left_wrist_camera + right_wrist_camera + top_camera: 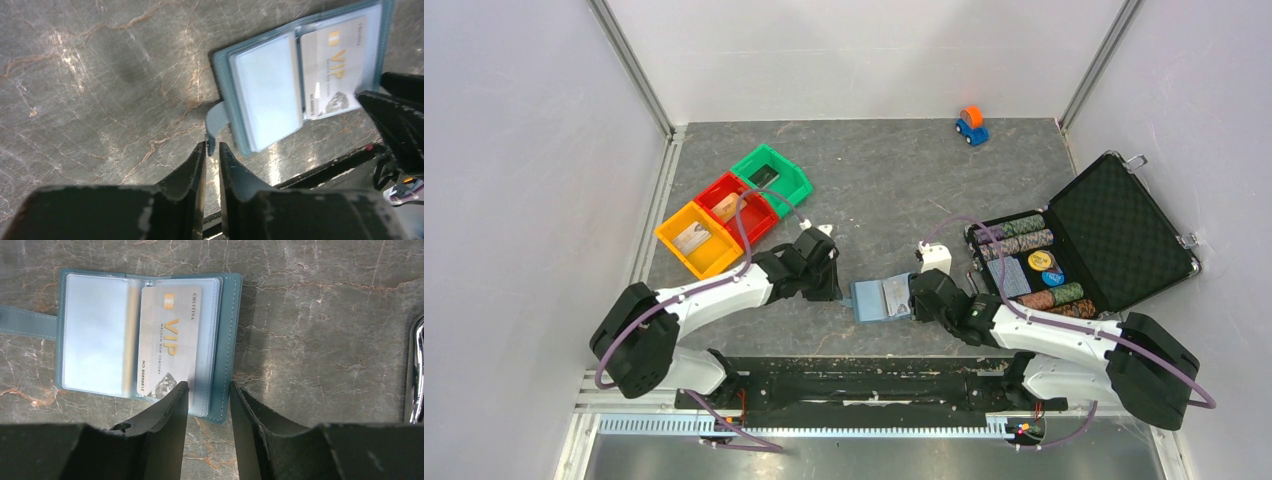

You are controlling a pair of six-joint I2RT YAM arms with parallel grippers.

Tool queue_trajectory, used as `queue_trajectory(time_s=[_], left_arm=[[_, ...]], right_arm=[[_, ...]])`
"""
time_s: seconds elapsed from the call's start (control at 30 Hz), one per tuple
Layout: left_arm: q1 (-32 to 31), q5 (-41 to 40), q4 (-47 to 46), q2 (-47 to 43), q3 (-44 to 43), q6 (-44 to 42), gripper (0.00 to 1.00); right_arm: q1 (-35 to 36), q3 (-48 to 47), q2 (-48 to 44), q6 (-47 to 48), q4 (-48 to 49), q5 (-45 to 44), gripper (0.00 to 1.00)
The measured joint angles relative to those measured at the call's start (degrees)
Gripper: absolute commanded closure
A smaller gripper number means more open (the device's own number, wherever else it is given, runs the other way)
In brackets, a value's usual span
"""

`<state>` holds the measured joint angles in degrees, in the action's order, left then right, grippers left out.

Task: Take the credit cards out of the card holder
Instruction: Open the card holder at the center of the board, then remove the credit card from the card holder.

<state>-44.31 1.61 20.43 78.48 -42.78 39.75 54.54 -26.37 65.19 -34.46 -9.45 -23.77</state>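
The card holder (pixel 881 298) was laid open at lower centre of the overhead view, a credit card (pixel 169 340) seen in its right half. The right fingers (pixel 165 415) were held part open astride its edge, nothing clamped; the left fingers (pixel 190 175) were nearly closed at its strap (pixel 215 122), grip undetermined.

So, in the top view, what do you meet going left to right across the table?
yellow bin → red bin → green bin → blue card holder → orange-and-blue toy car → open black poker chip case
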Motion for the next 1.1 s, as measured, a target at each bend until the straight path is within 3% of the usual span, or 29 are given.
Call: queue_trajectory(time_s=[0.37, 0.87, 1.1], left_arm=[[0.2, 4.2, 0.7, -1.2, -6.0, 0.1, 0.66], [0.2, 14.0, -13.0, 4.3, -4.3, 5.3, 0.65], [0.2, 14.0, -14.9, 4.5, -3.2, 5.6, 0.65]], right_arm=[[-1.8, 0.2, -3.3, 0.5, 1.0, 2.4, 0.66], [-2.8, -6.1, -10.7, 3.1, -0.1, 8.2, 0.68], [-2.8, -6.3, -6.4, 2.9, 4.3, 13.6, 0.69]])
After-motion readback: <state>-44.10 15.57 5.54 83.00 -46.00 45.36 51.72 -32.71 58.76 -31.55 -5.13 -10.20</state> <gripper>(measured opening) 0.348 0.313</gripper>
